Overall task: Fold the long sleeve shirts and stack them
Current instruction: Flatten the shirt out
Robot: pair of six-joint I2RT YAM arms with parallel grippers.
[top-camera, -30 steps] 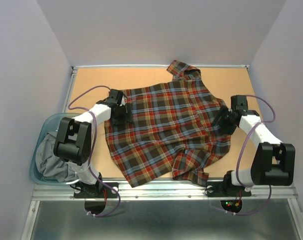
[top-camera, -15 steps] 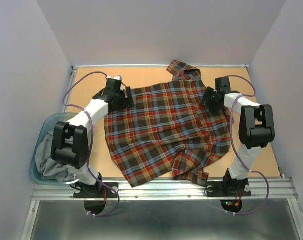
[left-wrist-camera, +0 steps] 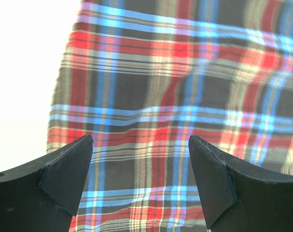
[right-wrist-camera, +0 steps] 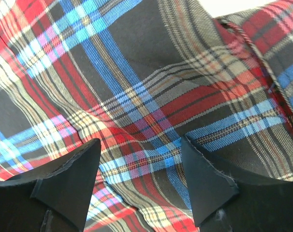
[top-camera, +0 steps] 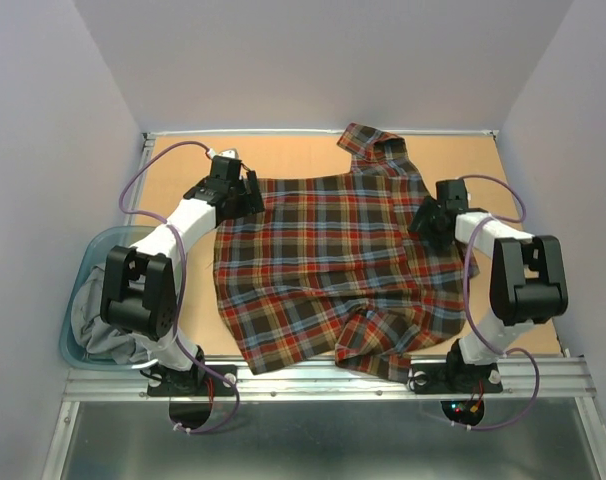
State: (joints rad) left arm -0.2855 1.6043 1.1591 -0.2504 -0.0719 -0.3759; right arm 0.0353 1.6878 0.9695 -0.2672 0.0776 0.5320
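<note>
A long sleeve shirt [top-camera: 333, 265] in red, brown, navy and yellow plaid lies spread flat on the table, a sleeve at the far edge. My left gripper [top-camera: 245, 197] hovers over its far left corner, open, nothing between the fingers; the left wrist view shows plaid cloth [left-wrist-camera: 185, 116] under my left gripper [left-wrist-camera: 140, 145]. My right gripper [top-camera: 426, 218] sits at the shirt's right side, open, with wrinkled plaid [right-wrist-camera: 137, 106] and a seam below my right gripper [right-wrist-camera: 140, 147].
A teal bin [top-camera: 78, 300] at the left table edge holds grey cloth [top-camera: 103, 330]. Bare tan tabletop [top-camera: 513, 290] shows to the right of the shirt and along the far edge. White walls close in on three sides.
Both grippers moved a little toward the shirt's far edge; the left one opened wider. The shirt's upper part now lies flatter and squarer.
</note>
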